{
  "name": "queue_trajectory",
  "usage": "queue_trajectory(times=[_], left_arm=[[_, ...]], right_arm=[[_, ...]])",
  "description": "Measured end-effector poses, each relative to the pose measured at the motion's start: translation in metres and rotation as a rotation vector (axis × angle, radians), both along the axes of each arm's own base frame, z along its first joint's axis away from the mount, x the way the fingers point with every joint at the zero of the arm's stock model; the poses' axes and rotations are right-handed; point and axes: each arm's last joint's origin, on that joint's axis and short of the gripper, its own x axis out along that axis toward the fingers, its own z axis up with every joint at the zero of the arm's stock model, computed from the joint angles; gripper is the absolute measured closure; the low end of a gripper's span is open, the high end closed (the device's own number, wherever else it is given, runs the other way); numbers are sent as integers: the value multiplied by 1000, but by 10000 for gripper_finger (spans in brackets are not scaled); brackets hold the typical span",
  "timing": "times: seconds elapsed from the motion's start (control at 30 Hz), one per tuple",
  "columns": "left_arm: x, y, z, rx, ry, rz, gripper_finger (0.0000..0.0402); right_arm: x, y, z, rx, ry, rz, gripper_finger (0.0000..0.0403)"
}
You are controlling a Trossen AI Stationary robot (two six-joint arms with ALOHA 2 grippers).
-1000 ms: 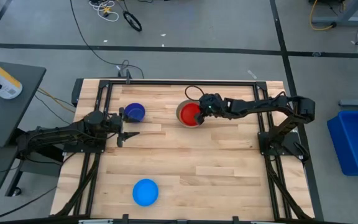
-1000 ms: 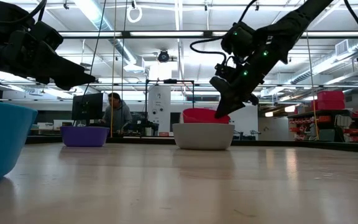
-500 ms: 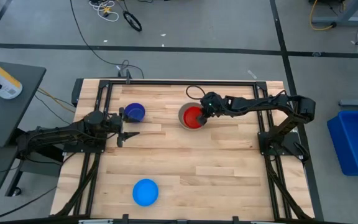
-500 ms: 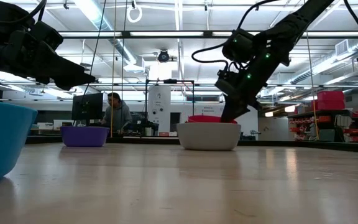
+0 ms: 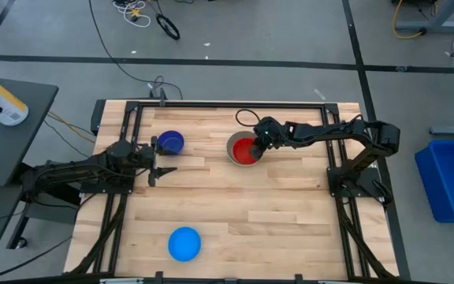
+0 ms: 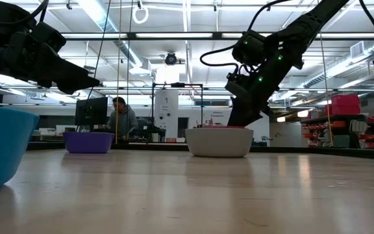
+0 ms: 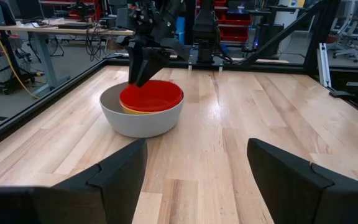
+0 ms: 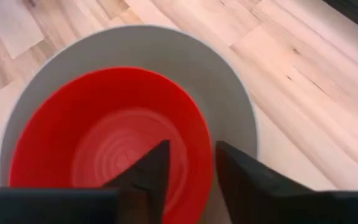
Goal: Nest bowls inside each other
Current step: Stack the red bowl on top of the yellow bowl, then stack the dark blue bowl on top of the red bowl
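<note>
My right gripper (image 8: 188,165) is a little open, one finger each side of the red bowl's (image 8: 104,124) rim. This bowl sits nested in the grey bowl (image 5: 232,146). My left gripper (image 5: 162,158) waits open beside the dark blue bowl (image 5: 170,142).

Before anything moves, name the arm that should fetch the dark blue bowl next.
Left, probably. The left end effector hangs open right beside the dark blue bowl, while the right end effector is at the red bowl's rim, across the table.
</note>
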Motion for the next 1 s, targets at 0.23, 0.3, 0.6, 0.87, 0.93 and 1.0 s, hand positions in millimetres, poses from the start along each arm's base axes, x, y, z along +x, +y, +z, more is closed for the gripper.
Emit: queue_trajectory(times=[0.23, 0.3, 0.6, 0.87, 0.93, 1.0], left_arm=[[0, 0, 0, 0, 0, 0, 116], [0, 0, 0, 0, 0, 0, 116], [0, 3, -3, 19, 32, 100, 116], [3, 5, -9, 6, 105, 127, 116], [4, 5, -11, 3, 121, 128, 116], [5, 5, -11, 3, 119, 128, 116]], right_arm=[[3, 1, 2, -34, -19, 15, 190], [7, 3, 5, -95, -49, 18, 184], [32, 40, 51, -343, -388, 211, 189], [25, 110, 87, -405, -533, 414, 205], [22, 129, 89, -424, -533, 447, 209], [16, 146, 91, -446, -510, 459, 214]])
